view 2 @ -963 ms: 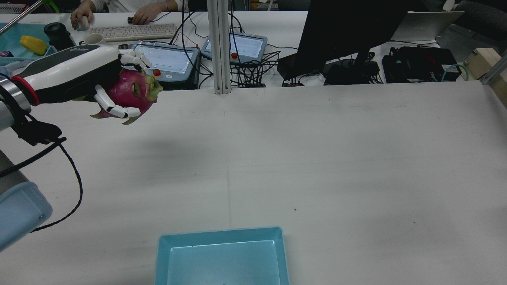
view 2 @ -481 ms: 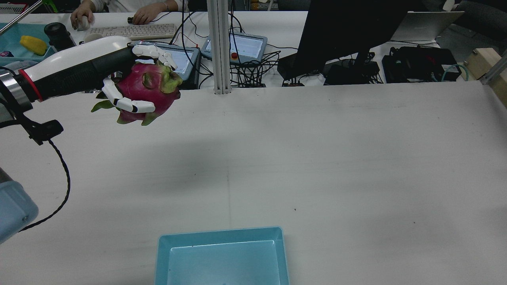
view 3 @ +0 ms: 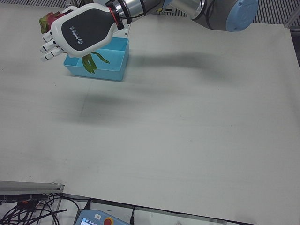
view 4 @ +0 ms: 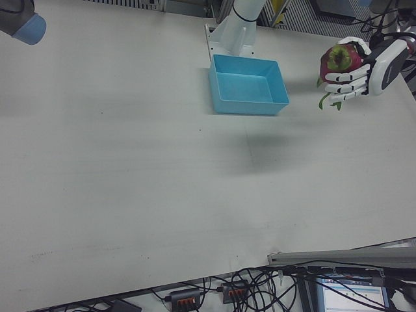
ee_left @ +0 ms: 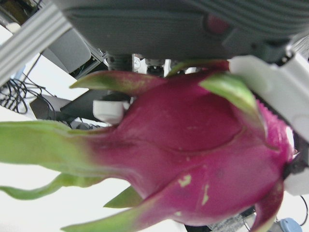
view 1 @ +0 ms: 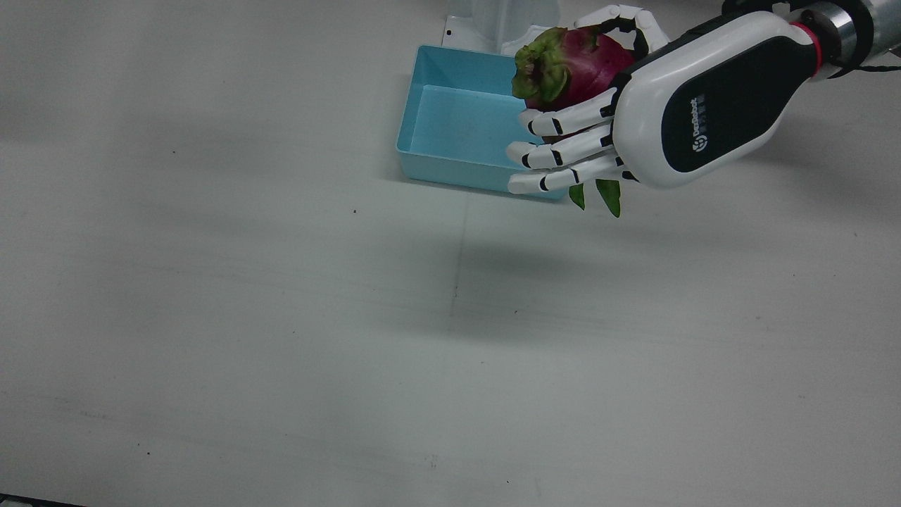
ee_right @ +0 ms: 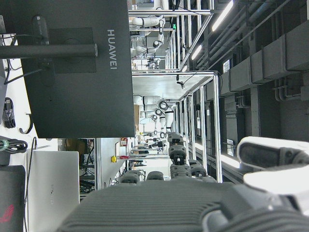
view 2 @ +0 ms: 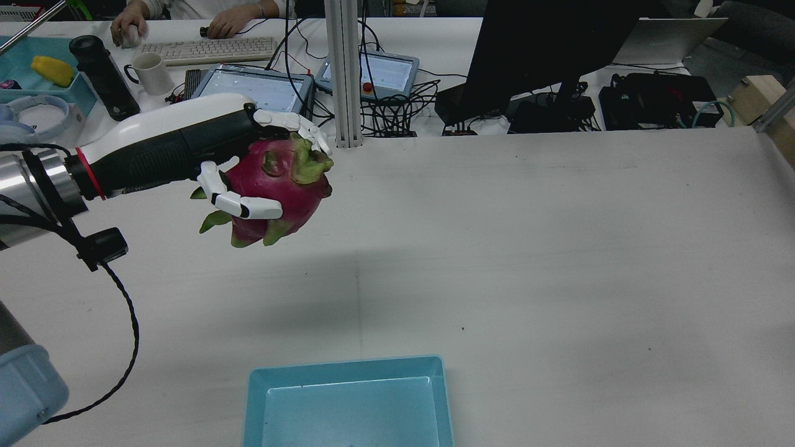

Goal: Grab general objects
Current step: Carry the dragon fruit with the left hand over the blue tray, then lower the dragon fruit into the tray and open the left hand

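Gripping a dragon fruit with its fingers curled around it, the left hand is hanging above the bench at the rear view's upper left. A blue tray is sitting at bottom centre. The right hand is open.

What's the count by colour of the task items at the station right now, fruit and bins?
Magenta, green-tipped dragon fruit, held in the left hand above the table: 1
Light blue rectangular plastic bin, nothing inside: 1
Total: 2
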